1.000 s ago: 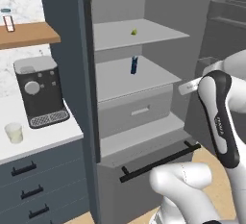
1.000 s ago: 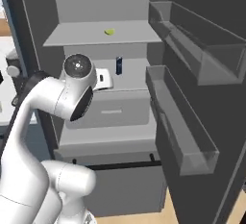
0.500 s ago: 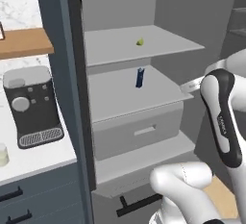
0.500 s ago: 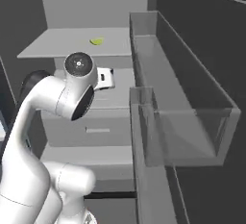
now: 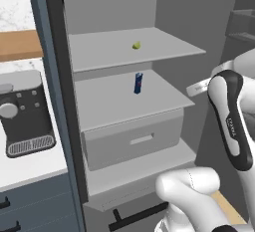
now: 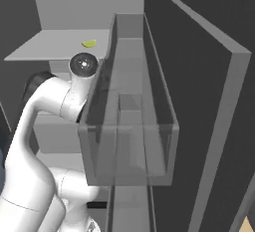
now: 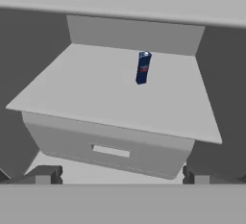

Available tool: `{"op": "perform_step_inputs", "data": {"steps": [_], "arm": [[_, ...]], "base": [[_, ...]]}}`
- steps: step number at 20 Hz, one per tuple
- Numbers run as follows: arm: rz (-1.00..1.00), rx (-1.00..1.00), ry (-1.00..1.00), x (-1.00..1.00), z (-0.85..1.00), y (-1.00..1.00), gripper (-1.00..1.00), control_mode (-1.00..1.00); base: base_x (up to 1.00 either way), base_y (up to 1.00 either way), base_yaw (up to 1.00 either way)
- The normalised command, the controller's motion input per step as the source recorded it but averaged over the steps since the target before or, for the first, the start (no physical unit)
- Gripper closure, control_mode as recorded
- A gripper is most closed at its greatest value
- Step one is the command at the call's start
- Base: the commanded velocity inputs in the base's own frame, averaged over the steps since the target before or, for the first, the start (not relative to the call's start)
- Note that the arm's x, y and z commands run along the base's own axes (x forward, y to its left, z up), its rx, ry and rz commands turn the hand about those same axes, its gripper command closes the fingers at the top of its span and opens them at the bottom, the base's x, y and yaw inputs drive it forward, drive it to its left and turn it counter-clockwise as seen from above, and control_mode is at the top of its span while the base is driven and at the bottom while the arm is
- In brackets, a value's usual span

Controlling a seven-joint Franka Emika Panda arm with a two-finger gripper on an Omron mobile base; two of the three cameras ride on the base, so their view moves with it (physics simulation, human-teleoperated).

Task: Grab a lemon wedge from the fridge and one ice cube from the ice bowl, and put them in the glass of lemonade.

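Lemon wedge (image 5: 136,45) on upper fridge (image 5: 129,121) shelf, orientation unclear; hand (image 7: 120,175) fingers apart, empty.

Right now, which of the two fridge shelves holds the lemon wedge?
The upper shelf. The yellow-green lemon wedge lies there alone, while the lower shelf, above the drawer, carries only the upright blue can.

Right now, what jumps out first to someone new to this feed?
The open fridge: grey shelves nearly bare, with the lemon wedge alone on the upper shelf and a small blue can upright on the shelf below, above a closed drawer. In the hand view the open gripper faces the can's shelf. Left of the fridge, a black coffee machine sits on the counter.
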Motion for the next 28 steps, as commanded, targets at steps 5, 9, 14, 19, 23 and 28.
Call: {"op": "perform_step_inputs", "data": {"steps": [5, 9, 14, 19, 23, 28], "arm": [[-0.19, -0.12, 0.09, 0.13, 0.16, 0.54, -1.00, -1.00], [-0.18, -0.13, 0.19, 0.23, 0.14, 0.38, -1.00, -1.00], [-0.02, 0.01, -0.03, -0.16, 0.02, -0.11, -1.00, -1.00], [0.01, 0.17, -0.28, -0.03, 0.38, 0.05, -1.00, -1.00], [0.00, 0.05, -0.23, 0.30, 0.92, 0.38, -1.00, -1.00], [-0.02, 0.00, -0.05, 0.97, 0.65, 0.61, -1.00, -1.00]], "base": [[0.03, 0.14, -0.04], [0.00, 0.00, 0.00], [0.00, 0.00, 0.00], [0.00, 0.00, 0.00], [0.00, 0.00, 0.00], [0.00, 0.00, 0.00]]}}
